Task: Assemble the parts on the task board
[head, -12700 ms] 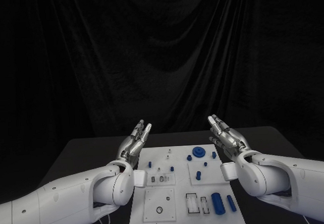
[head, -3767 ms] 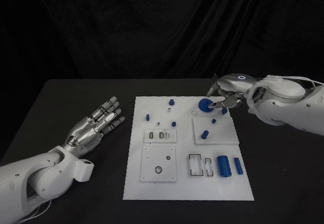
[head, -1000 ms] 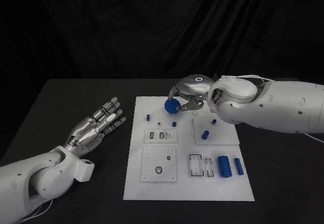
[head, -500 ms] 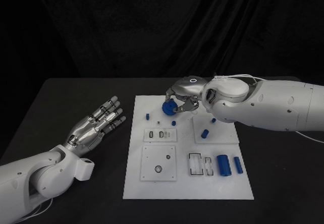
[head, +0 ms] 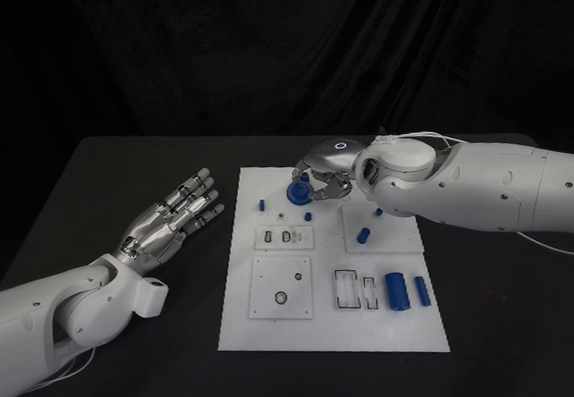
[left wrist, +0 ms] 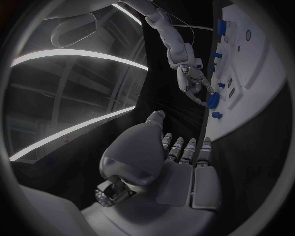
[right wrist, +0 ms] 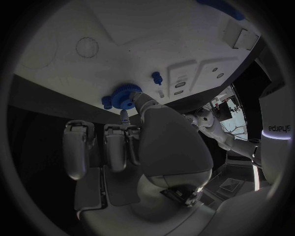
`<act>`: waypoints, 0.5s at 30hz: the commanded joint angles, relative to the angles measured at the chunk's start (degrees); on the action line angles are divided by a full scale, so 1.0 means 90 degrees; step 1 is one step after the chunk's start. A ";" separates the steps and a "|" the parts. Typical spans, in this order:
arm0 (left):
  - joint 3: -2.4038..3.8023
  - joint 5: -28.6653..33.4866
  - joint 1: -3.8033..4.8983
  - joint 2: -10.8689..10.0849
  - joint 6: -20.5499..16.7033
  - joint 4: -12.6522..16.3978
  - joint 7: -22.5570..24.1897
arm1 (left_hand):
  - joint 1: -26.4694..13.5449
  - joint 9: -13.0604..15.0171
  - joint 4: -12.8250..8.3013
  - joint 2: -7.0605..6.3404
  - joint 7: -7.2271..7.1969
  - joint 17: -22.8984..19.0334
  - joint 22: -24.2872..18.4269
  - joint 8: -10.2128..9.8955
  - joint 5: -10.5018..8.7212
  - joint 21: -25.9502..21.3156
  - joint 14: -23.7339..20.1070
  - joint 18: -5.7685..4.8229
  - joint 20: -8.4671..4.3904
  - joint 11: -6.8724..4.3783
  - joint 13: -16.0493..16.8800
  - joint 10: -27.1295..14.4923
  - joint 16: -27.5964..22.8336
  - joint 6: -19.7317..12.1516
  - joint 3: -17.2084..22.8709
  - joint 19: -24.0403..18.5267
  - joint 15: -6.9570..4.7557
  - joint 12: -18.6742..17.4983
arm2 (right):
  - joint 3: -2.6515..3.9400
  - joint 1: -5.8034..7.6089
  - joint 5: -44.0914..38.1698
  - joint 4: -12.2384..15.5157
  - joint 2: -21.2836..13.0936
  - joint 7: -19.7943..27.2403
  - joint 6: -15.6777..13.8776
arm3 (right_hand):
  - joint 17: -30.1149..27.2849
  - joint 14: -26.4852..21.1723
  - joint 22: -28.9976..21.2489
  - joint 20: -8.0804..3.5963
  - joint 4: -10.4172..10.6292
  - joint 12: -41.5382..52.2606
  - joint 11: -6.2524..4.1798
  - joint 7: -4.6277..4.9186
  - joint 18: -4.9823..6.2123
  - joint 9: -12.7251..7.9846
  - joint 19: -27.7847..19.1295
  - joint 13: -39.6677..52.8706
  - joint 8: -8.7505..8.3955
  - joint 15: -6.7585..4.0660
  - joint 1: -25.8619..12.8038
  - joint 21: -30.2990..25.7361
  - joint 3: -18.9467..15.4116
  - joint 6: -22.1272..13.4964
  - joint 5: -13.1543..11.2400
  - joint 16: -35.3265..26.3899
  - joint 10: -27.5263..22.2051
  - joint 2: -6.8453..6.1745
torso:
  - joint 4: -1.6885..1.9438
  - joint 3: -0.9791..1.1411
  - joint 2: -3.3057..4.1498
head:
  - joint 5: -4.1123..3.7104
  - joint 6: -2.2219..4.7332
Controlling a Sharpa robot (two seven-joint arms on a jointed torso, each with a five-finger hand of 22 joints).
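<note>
**Right hand holds blue gear over the far end of the task board**

In the head view the right hand (head: pixel 322 174) sits just above the middle of the frame, over the upper edge of the white task board (head: pixel 307 327). Its fingers (right wrist: pixel 120 140) are closed on a blue gear (head: pixel 297 193), a toothed disc that the right wrist view shows pinched at their tips, close to the board's surface; whether it touches the board cannot be told.

The left hand (head: pixel 170 220) lies at the middle left of the frame, over the black counter (head: pixel 93 191) and apart from the board's left edge. Its fingers are stretched out and spread, holding nothing.

On the board, a small blue peg (head: pixel 261 204) stands near the upper left corner, just left of the gear. Another short blue peg (head: pixel 362 237) stands on the raised square plate right of centre. In the lower right part of the board a thick blue cylinder (head: pixel 397 290) lies beside a thinner blue pin (head: pixel 421 289).
</note>
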 commanded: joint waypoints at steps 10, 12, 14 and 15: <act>0.0004 0.0001 -0.0001 0.0030 0.0106 -0.0015 0.0833 | -0.0020 -0.0002 0.0002 0.0048 0.0045 0.0009 0.0008 0.0014 0.0039 0.0031 -0.0010 0.0067 0.0044 0.0030 0.0005 0.0005 0.0032 -0.0019 0.0042 0.0006 0.0035 0.0030 | 0.0006 -0.0023 -0.0045 -0.0026 0.0012 -0.0099 0.0205 | 0.1676 0.0672 0.1135 -0.0050 -0.0085 0.0002 -0.0111 -0.0123 0.0156 -0.0649 0.0020 0.1647 -0.0526 -0.0074 0.0009 -0.0201 0.0116 -0.0779 0.0004 0.0018 0.0641 -0.0094 | 0.0010 -0.0004 -0.0002 | -0.0011 -0.0018; 0.0004 0.0001 -0.0003 0.0035 0.0112 -0.0024 0.0831 | -0.0020 -0.0002 0.0002 0.0048 0.0045 0.0009 0.0008 0.0014 0.0039 0.0031 -0.0010 0.0067 0.0044 0.0030 0.0005 0.0005 0.0032 -0.0019 0.0042 0.0006 0.0035 0.0030 | 0.0006 -0.0024 -0.0045 -0.0017 -0.0007 -0.0077 0.0143 | 0.1676 0.0672 0.1128 -0.0054 -0.0086 -0.0007 -0.0115 -0.0128 0.0159 -0.0664 0.0011 0.1629 -0.0536 -0.0078 0.0005 -0.0213 0.0116 -0.0785 -0.0019 0.0018 0.0620 -0.0094 | 0.0006 -0.0005 -0.0002 | -0.0004 -0.0020; 0.0004 0.0001 -0.0003 0.0036 0.0115 -0.0028 0.0830 | -0.0020 -0.0002 0.0002 0.0048 0.0045 0.0009 0.0008 0.0014 0.0039 0.0031 -0.0010 0.0067 0.0044 0.0030 0.0005 0.0005 0.0032 -0.0019 0.0042 0.0006 0.0035 0.0030 | 0.0006 -0.0024 -0.0045 -0.0006 -0.0027 -0.0058 0.0073 | 0.1676 0.0672 0.1125 -0.0057 -0.0085 -0.0011 -0.0117 -0.0129 0.0161 -0.0654 0.0007 0.1621 -0.0531 -0.0079 0.0002 -0.0219 0.0117 -0.0747 -0.0032 0.0018 0.0610 -0.0091 | 0.0005 -0.0004 -0.0002 | 0.0000 -0.0019; 0.0004 0.0001 -0.0004 0.0035 0.0117 -0.0029 0.0830 | -0.0020 -0.0002 0.0002 0.0048 0.0045 0.0009 0.0008 0.0014 0.0039 0.0031 -0.0010 0.0067 0.0044 0.0030 0.0005 0.0005 0.0032 -0.0019 0.0042 0.0006 0.0035 0.0030 | 0.0006 -0.0024 -0.0045 0.0008 -0.0048 -0.0043 0.0000 | 0.1676 0.0672 0.1126 -0.0059 -0.0083 -0.0010 -0.0119 -0.0129 0.0161 -0.0643 0.0008 0.1624 -0.0521 -0.0082 -0.0002 -0.0220 0.0119 -0.0692 -0.0048 0.0018 0.0614 -0.0086 | 0.0005 -0.0004 -0.0002 | 0.0000 -0.0019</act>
